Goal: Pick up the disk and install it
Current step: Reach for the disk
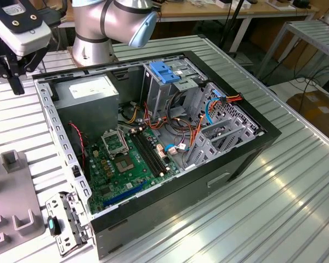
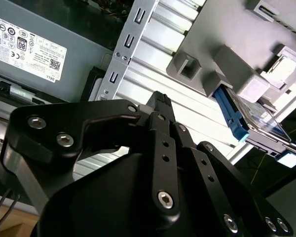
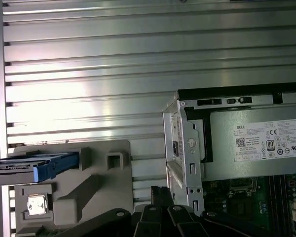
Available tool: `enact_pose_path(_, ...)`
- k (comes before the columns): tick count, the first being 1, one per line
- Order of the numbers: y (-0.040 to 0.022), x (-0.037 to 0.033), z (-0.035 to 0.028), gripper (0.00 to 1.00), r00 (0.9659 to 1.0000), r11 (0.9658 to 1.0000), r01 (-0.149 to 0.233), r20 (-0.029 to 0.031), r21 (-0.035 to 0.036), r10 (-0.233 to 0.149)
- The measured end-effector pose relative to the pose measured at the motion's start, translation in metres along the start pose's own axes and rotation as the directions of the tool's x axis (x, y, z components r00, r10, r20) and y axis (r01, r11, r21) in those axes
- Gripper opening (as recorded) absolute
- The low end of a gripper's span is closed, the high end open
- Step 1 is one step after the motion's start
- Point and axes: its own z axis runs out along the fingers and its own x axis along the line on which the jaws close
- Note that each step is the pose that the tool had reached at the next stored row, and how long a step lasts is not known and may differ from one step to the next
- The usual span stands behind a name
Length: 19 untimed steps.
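The disk [image 3: 15, 168] sits outside the open computer case [image 1: 153, 213], held in a grey fixture plate [image 3: 96, 187] that lies on the ribbed table [image 1: 252, 219] just beside the case, off the end where the power supply [image 3: 256, 143] is mounted. In the second wrist view the disk's blue rails [image 2: 232, 116] and part of its glossy face show. It looks propped in the fixture's slot rather than lying flat, though its exact tilt is hard to read. In the first wrist view the part of it that shows stretches away from the case wall, so its long axis probably points at the case, not along it.

The gripper [image 2: 160, 101] hangs above the strip of table between the case's edge and the fixture plate. It is apart from the disk and from the case. From the gripper, the disk therefore lies on the side away from the case, across the fixture plate. The gripper is clenched, with nothing in it. The disk is in its holder, not in the gripper.

Inside the case, at the end opposite the power supply, a bare blue bracket [image 1: 164, 71] sits atop the drive cage. The pick-up is judged not yet made.
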Motion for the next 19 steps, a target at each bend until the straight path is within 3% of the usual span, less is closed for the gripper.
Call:
enact_pose_path(13,-0.0013,0.0236,-0.0005,0.11,1.0,1.0,0.0,0.0,0.0,0.0)
enact_pose_path(19,-0.002,0.039,-0.0009,0.11,1.0,1.0,0.0,-0.0001,0.0001,0.0)
